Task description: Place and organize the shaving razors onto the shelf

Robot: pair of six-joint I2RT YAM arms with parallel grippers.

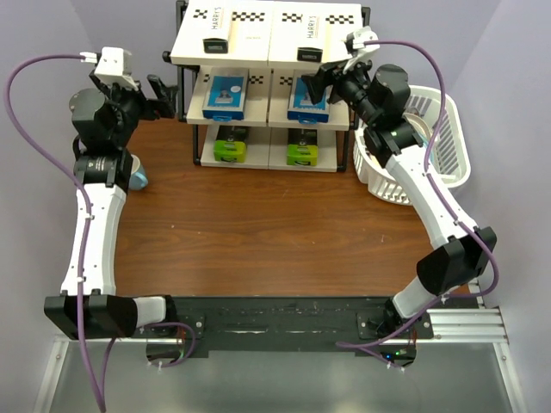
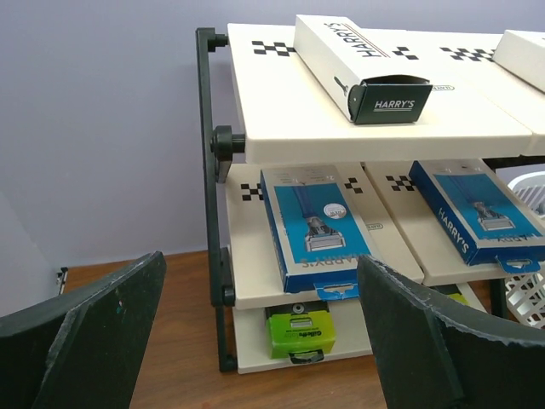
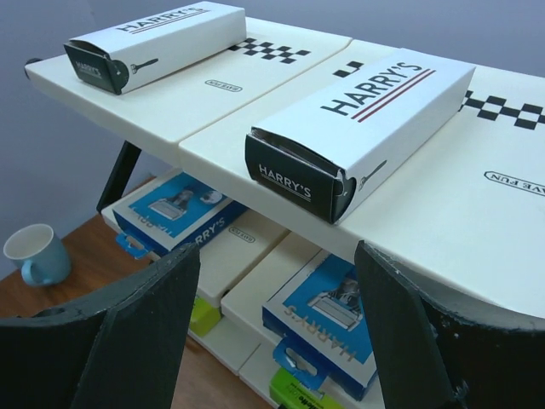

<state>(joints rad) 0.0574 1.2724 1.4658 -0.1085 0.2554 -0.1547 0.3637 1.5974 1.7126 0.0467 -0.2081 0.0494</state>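
- Your left fingers (image 2: 94, 332) stand wide apart, empty, facing the shelf's (image 1: 254, 43) left end.
- Your right fingers (image 3: 128, 341) are spread wide too, holding nothing, before the top tier.
- All six razors sit on the shelf: two white HARRY'S boxes (image 1: 216, 30) on top, two blue-and-white boxes (image 1: 227, 93) in the middle, two lime-green-ended boxes (image 1: 231, 144) at the bottom.
- A white basket (image 1: 448, 146) stands on the table (image 1: 258, 232) right of the shelf.

Two HARRY'S boxes (image 3: 362, 128) (image 3: 153, 43) are laid on the shelf's (image 3: 477, 187) top board, two blue boxes (image 3: 174, 213) (image 3: 328, 319) beneath; a lime-green item (image 3: 202, 317), perhaps another box, is glimpsed lowest. The right claw (image 3: 274, 256) is spread.
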